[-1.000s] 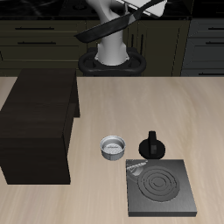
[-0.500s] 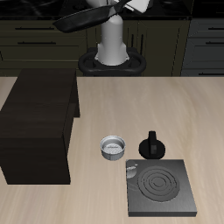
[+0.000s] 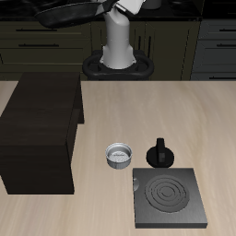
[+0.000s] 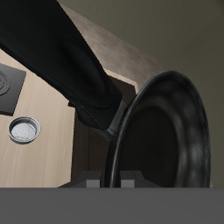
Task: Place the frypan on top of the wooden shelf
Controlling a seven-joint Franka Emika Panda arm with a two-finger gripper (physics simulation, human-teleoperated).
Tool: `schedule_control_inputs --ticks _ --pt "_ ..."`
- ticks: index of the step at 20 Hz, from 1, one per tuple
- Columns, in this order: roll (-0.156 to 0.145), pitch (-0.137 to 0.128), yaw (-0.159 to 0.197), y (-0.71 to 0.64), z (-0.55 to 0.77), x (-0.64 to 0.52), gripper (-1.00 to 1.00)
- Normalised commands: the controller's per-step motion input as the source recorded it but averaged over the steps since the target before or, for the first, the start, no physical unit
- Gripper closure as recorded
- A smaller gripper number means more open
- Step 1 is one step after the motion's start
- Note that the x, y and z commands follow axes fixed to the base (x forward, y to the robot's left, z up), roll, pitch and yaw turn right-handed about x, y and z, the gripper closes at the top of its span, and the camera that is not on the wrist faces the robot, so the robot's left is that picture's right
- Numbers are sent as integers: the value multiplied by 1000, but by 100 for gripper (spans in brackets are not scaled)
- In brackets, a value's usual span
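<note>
The frypan (image 3: 66,11) is a round black pan with a long handle. It hangs high in the air at the back of the table, above the far end of the wooden shelf (image 3: 39,124). My gripper (image 3: 118,5) is shut on the pan's rim, near the view's upper edge. In the wrist view the frypan (image 4: 166,131) fills much of the frame, tilted on edge. Its handle runs off to the upper left. The wooden shelf (image 4: 87,149) shows dark below the pan. Its flat top is bare.
A small silver-grey pot (image 3: 119,155) stands mid-table, beside a black knobbed object (image 3: 160,152). A square black stove plate (image 3: 169,196) with rings lies near the front edge. The robot base (image 3: 118,64) stands at the table's back. The pot also shows in the wrist view (image 4: 24,129).
The arm has swung the frypan sideways from in front of the robot base toward the shelf's side. It is now higher, partly cut off by the view's upper edge.
</note>
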Motion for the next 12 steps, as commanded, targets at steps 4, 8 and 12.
schedule_control_inputs --ticks 4,8,12 --pt "11 16 -32 -222 10 292 100" --pt "5 27 9 -306 -32 334 100" --pt "4 36 5 -173 -57 273 100"
